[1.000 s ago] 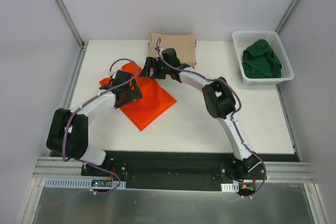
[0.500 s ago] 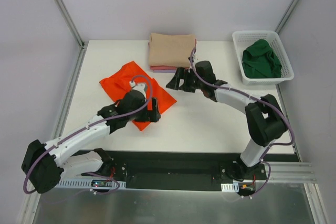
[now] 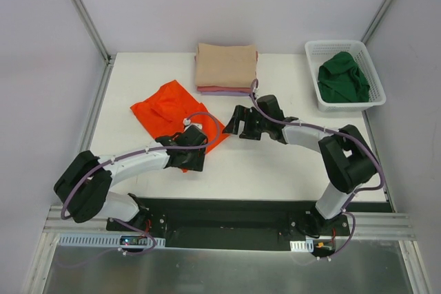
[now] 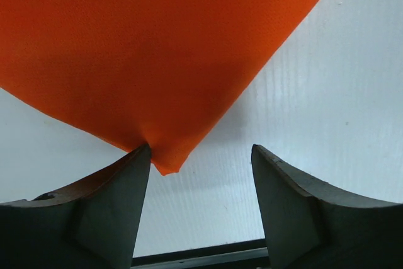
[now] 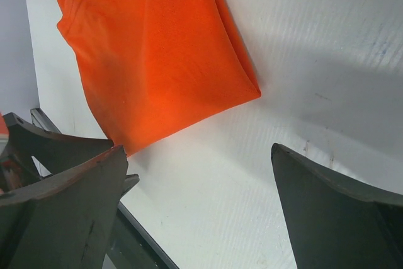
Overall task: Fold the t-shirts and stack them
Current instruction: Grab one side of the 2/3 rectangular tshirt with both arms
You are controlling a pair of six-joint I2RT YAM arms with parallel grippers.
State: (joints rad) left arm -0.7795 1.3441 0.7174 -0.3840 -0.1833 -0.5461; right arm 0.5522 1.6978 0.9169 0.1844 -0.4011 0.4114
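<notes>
The bright orange t-shirt (image 3: 165, 108) lies flat on the white table (image 3: 275, 170), left of centre. My left gripper (image 3: 196, 160) hovers low at its near corner. In the left wrist view the jaws (image 4: 201, 155) stand apart, and the orange t-shirt (image 4: 157, 48) has its corner tip just beside the left finger, not clamped. My right gripper (image 3: 234, 123) hangs open just right of the shirt's right corner; its wrist view shows the orange cloth (image 5: 157, 48) ahead of the open gripper (image 5: 198, 149), over bare table. A beige folded t-shirt (image 3: 226, 65) tops a stack with pink and lavender edges (image 3: 224, 91).
A white mesh basket (image 3: 313, 49) at the far right holds a crumpled dark green t-shirt (image 3: 342, 77). Metal frame posts rise at both back corners. The black base rail (image 3: 227, 215) runs along the near table edge.
The left arm has swung from the shirt's far left side down to its near corner. The right arm has drawn back from the folded stack to the shirt's right corner.
</notes>
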